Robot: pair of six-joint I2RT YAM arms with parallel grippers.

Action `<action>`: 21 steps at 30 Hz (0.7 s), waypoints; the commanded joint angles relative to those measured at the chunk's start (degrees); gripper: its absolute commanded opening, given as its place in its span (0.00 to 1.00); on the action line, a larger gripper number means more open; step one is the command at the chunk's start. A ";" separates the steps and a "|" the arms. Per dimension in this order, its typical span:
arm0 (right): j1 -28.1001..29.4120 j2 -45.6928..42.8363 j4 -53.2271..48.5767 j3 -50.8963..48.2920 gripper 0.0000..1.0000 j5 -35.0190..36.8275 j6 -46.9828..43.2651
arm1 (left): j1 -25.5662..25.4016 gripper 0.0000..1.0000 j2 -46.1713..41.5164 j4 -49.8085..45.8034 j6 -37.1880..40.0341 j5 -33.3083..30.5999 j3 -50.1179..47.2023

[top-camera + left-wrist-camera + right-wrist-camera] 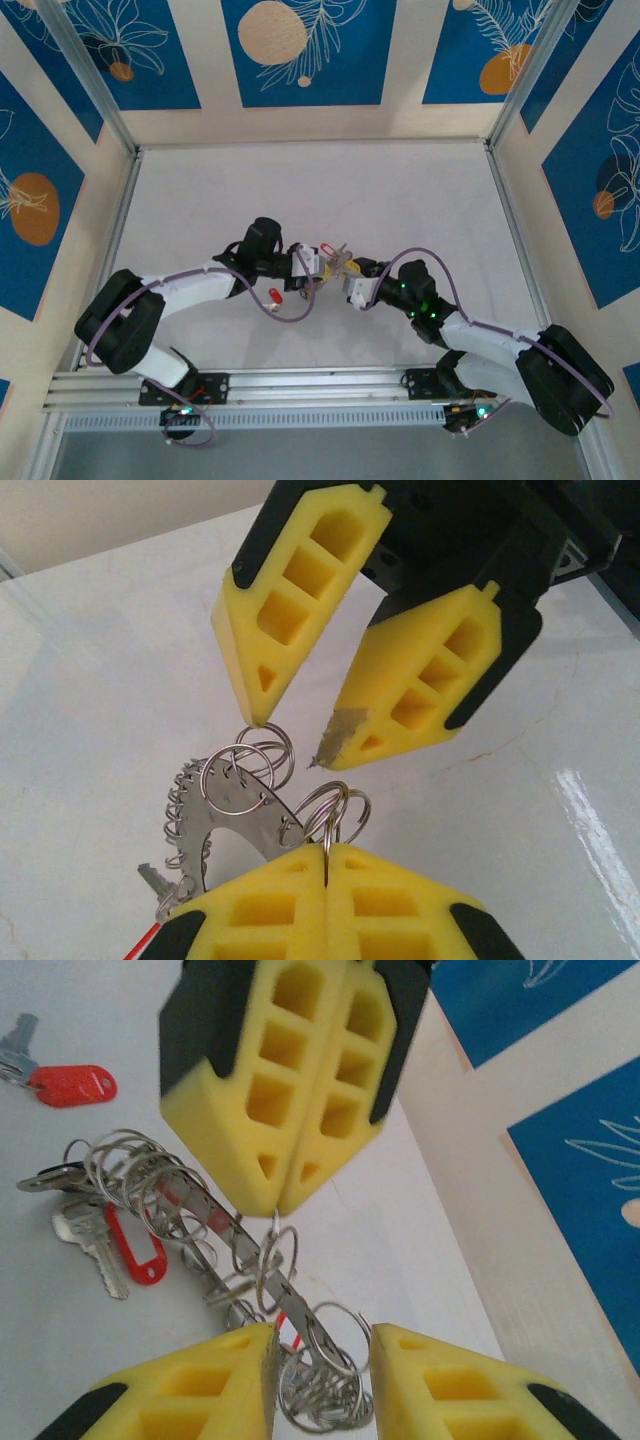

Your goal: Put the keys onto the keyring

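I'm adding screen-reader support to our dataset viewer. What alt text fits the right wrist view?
The left gripper is shut on the keyring, a metal band strung with small rings, facing the open right gripper. Red-tagged keys hang from it; a loose key lies on the table.

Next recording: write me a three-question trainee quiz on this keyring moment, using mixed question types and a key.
1. True or false: the left gripper is shut on the silvery metal keyring that carries many small split rings.
2. The loose silvery key with the red plastic head is: A) lying on the white table, apart from the keyring; B) threaded on the keyring; C) clamped in the left gripper.
3. Fill in: the right gripper has its yellow fingers ___, with small rings between them.
Key: 1 true; 2 A; 3 open.
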 commanded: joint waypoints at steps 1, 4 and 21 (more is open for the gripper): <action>-0.53 -4.38 -1.79 -1.78 0.32 0.99 3.29 | -0.56 0.00 -2.13 0.54 2.25 2.86 0.98; -1.06 -8.65 -6.01 -2.28 0.31 -4.00 3.98 | -0.50 0.00 -2.37 0.24 2.72 2.70 0.99; -1.24 0.20 2.22 -0.35 0.19 -5.77 3.51 | -0.59 0.00 -1.44 1.17 1.30 4.22 1.16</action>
